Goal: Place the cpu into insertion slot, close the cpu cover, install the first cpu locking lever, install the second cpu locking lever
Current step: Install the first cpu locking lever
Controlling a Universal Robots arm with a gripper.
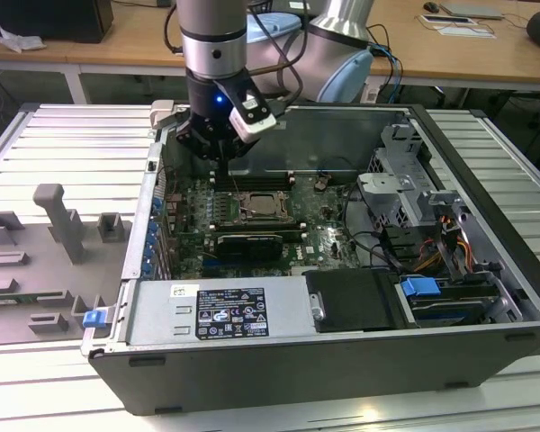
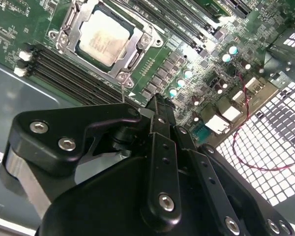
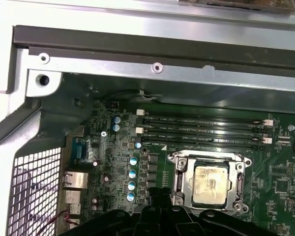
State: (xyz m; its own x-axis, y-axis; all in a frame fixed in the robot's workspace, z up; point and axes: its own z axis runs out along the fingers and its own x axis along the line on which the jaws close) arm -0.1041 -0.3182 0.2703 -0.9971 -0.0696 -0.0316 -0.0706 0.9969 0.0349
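Cpu seated, cover down; no lever in hand.
Gripper [image 2: 157, 105] hovers nearby, fingers together, empty; cpu [image 2: 102, 38] under cpu cover [image 2: 132, 46].

Print check. The black label [image 1: 229, 312] on the grey power-supply cover [image 1: 153, 317] has white lines of text and small symbols, all too small for me to read. In the first wrist view, the pale print strips along the memory slots [image 3: 201, 129] are illegible. In the second wrist view, the cpu [image 2: 102, 38] top is smudged, with no characters I can make out.
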